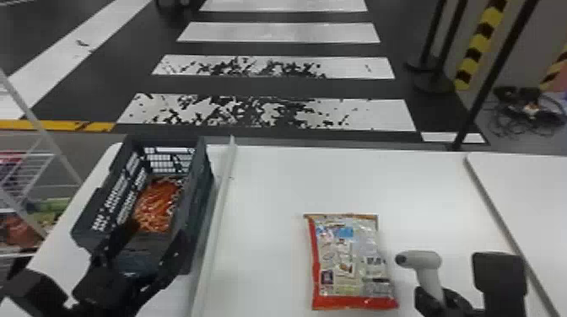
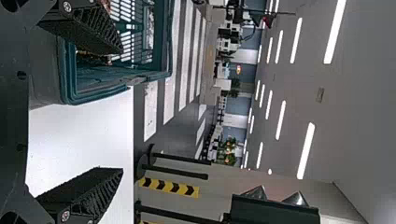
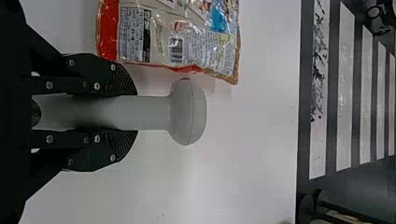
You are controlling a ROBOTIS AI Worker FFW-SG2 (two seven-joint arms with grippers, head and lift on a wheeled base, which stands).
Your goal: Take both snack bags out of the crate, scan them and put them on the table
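Observation:
My left gripper (image 1: 141, 257) is at the near end of the dark crate (image 1: 198, 210), its fingers spread apart around the near part. Inside the crate lies an orange-red snack bag (image 1: 158, 206). In the left wrist view, the open left gripper (image 2: 119, 112) has one finger over the crate (image 2: 116, 81) and the other outside it. A second snack bag (image 1: 350, 261) lies flat on the table, its printed back facing up. My right gripper (image 1: 436, 299) holds the grey scanner (image 1: 424, 260) just right of that bag. In the right wrist view, the right gripper (image 3: 126, 113) is closed on the scanner's handle (image 3: 149, 113).
A raised strip (image 1: 217, 227) runs along the white table (image 1: 270, 185) beside the crate. A wire rack (image 1: 29, 181) with goods stands at the far left. Beyond the table are striped floor and barrier posts (image 1: 493, 80) at the right.

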